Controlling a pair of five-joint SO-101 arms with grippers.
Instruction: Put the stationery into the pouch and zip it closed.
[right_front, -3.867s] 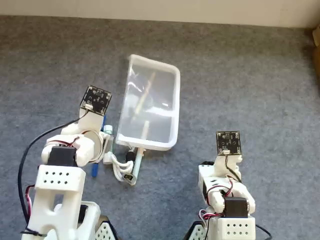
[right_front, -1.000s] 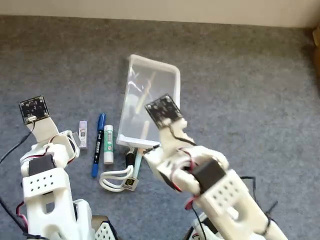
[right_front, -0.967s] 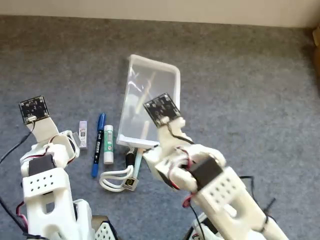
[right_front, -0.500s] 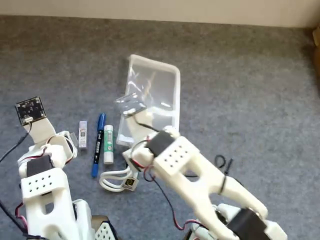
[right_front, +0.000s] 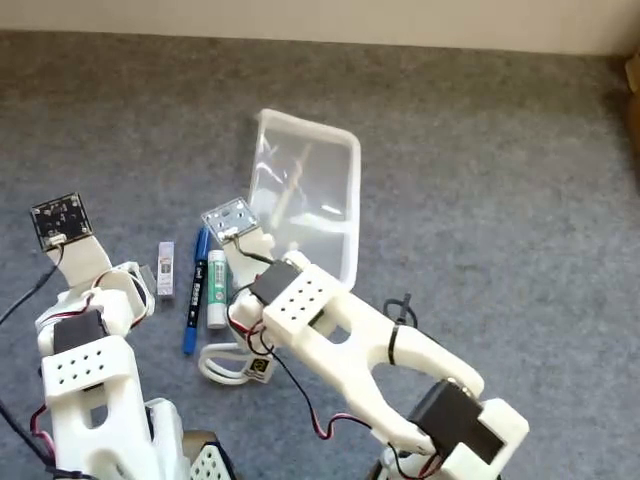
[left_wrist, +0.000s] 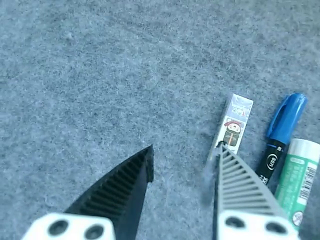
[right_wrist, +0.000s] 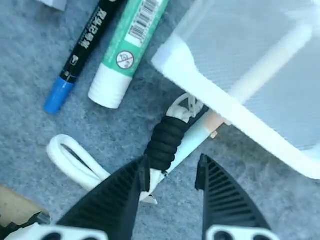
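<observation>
High view: the pouch (right_front: 352, 210) is lying tilted at upper centre of the counter (right_front: 500, 200), its open end toward the arms. A row is laid out just left of it: small box (right_front: 166, 268), blue marker (right_front: 195, 290), glue stick (right_front: 216, 288). They lie parallel, with narrow strips of counter between them. A looped white cord (right_front: 222, 358) lies below the row. The right arm (right_front: 300, 300) is stretched diagonally from lower right over the pouch's near end. The left arm (right_front: 95, 370) is parked at lower left. A wide stretch of grey counter is seen right of the pouch, up to the frame edge.

Left wrist view: the left end effector (left_wrist: 185, 152) is seen with fingers well apart and nothing between them but the counter (left_wrist: 100, 75). The small box (left_wrist: 234, 127) sits just past the tip of one finger. The blue marker (left_wrist: 280, 137) and glue stick (left_wrist: 295, 170) lie beside it at the right edge.

Right wrist view: the right end effector (right_wrist: 172, 167) is spread and not clamped. The black wrap of the white cord lies just ahead of the gap, close to one fingertip. A pen's pale barrel runs under the thick white edge of the pouch (right_wrist: 190, 70) and shows through the pouch wall. The glue stick (right_wrist: 132, 45) and blue marker (right_wrist: 82, 45) lie at upper left, with a thin strip of counter (right_wrist: 25, 75) between the glue stick and the pouch corner. The white cord (right_wrist: 75, 157) loops just beside one finger.
</observation>
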